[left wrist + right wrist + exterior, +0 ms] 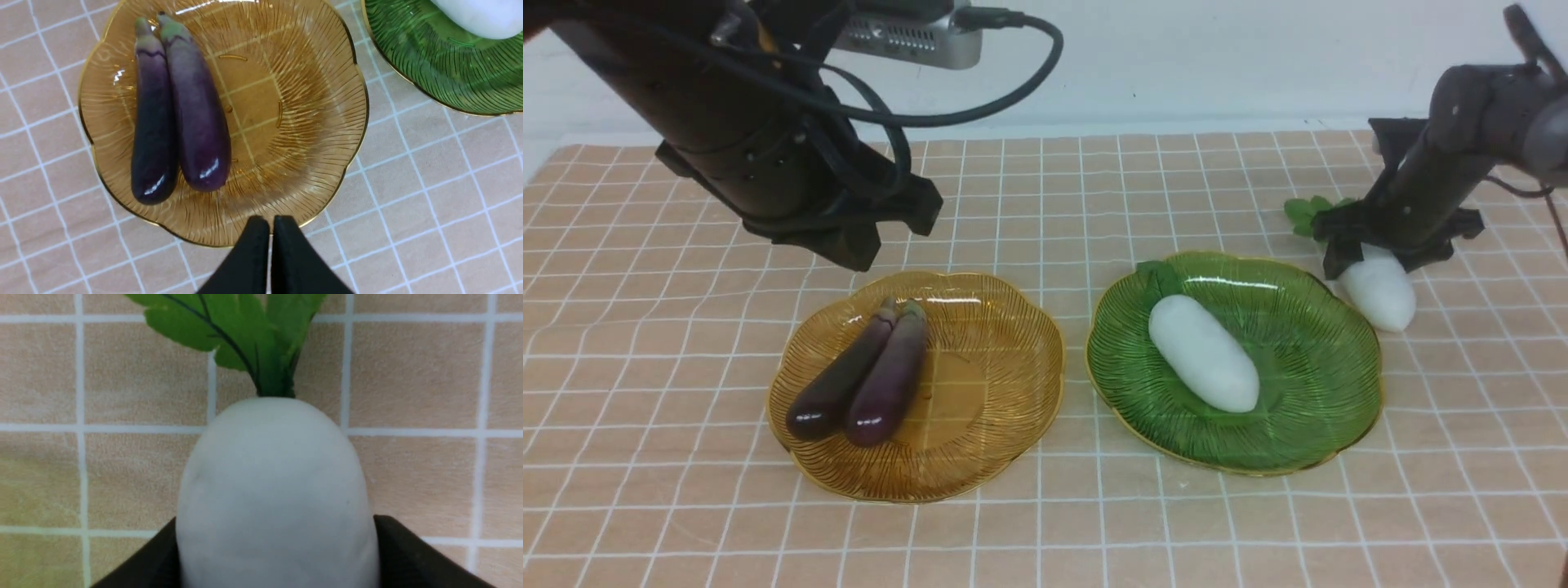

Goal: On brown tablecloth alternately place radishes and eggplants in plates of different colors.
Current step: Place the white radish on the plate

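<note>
White radish [1379,290], partly hidden by the right jaws [278,543]

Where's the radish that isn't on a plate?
In the front view, the radish is on the right, beside the green plate's rim, between the right gripper's jaws.

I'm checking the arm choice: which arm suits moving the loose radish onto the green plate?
Right, likely: its jaws already flank the loose radish, right beside the green plate. The left jaws are shut above the amber plate.
</note>
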